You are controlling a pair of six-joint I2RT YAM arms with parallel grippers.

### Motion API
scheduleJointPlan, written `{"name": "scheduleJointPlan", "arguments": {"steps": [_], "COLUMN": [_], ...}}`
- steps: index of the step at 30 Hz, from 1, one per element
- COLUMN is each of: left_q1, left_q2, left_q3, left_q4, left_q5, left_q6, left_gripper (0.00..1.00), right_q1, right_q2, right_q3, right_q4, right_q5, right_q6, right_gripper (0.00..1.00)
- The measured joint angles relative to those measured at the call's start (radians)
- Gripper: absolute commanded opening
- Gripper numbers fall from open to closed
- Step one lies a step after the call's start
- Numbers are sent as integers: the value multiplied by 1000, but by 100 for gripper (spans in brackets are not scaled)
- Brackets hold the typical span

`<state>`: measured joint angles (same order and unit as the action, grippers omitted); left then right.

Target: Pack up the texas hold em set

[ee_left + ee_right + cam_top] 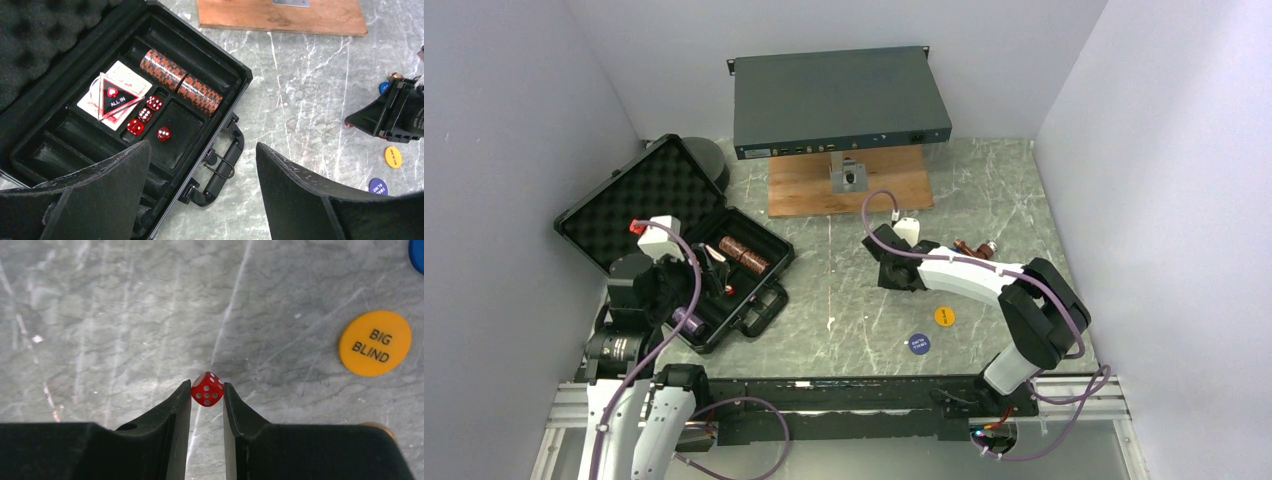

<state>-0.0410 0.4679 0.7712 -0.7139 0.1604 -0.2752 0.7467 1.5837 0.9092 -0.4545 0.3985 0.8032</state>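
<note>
Jaws of my right gripper (207, 386) nearly closed, pinching red die (207, 391) at the tips, orange disc (375, 343) nearby. Left gripper (202, 147) spread wide, empty, over open briefcase (239, 75).

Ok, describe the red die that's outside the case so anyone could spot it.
On the grey marbled table, right of the open black foam-lined briefcase, the right arm's black gripper points down beside an orange round disc marked BIG BLIND. The small red die is gripped between its fingertips, unlike the four red dice lying in the briefcase.
</note>
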Motion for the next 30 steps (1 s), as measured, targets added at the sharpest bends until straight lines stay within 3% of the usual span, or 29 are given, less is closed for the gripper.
{"name": "scheduleJointPlan", "arguments": {"steps": [15,30], "left_q1": [-94,-32], "left_q2": [121,-98], "left_q3": [2,2], "left_q4": [-29,-35], "left_q5": [-90,-257], "left_q6": [-26,-56], "left_gripper": [84,91], "right_q1": [2,43], "right_q2": [-5,-76], "right_q3": [129,129], "right_q4": [103,322], "right_q5": [-162,-516], "right_q6": [-156,-310], "right_gripper": [0,0]}}
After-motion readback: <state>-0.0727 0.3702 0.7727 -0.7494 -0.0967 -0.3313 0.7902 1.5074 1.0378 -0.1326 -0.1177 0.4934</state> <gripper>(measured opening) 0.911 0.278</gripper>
